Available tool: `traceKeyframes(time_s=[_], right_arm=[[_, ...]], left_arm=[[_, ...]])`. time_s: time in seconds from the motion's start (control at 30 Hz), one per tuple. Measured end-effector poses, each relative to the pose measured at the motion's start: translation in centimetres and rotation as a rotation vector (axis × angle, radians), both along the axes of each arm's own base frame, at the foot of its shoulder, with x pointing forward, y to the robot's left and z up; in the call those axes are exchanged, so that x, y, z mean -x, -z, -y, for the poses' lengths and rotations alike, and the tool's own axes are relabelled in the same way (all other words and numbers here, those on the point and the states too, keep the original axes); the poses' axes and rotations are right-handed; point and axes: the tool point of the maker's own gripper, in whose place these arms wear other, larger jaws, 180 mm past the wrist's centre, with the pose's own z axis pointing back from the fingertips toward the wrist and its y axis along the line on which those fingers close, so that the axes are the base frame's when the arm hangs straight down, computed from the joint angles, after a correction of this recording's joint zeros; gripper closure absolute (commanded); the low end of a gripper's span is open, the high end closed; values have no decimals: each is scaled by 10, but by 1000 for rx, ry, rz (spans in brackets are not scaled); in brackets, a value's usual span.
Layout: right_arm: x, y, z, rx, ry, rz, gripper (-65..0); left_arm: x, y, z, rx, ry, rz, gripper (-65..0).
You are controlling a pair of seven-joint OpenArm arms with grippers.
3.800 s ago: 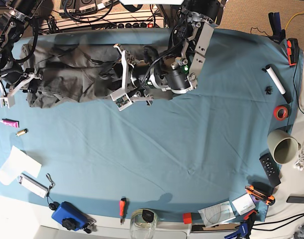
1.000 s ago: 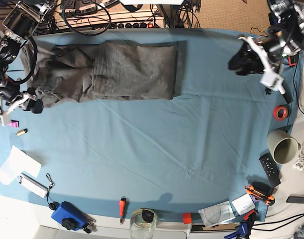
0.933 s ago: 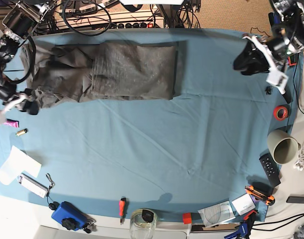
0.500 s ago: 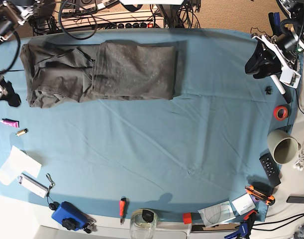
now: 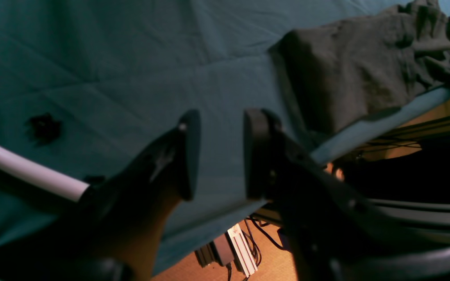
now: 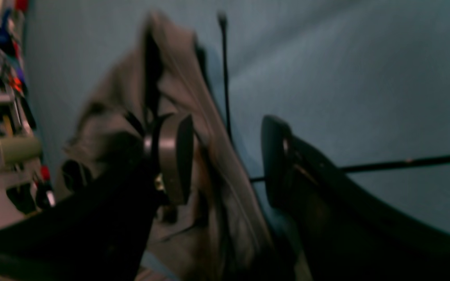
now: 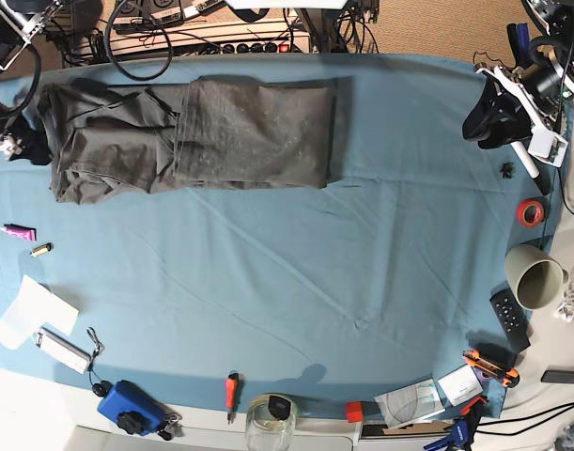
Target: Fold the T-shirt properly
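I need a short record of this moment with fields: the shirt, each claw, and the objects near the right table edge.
T-shirt: partly folded, flat on the teal tablecloth, far-left area of the base view
Left claw: open, empty, off the shirt
Right claw: open, empty, beside the shirt's edge
Near right edge: red tape roll, white marker, beige cup, black remote

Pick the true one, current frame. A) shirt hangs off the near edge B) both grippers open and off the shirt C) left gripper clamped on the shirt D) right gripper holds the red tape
B: the left gripper and the right gripper each show a clear gap between their fingers with nothing in it, and the T-shirt lies flat at the far side of the tablecloth.
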Motion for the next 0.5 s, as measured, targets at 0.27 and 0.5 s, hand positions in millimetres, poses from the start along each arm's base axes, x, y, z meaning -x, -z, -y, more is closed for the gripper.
traceKeyframes(time_s=[0.27,0.5], right_arm=[[-11,5,-25,-32,-91,-5,-284],[-15,-2,-32,-90,-80,40,-284]], left_arm=[[0,0,0,0,0,0,-179],[0,0,0,0,0,1,-180]])
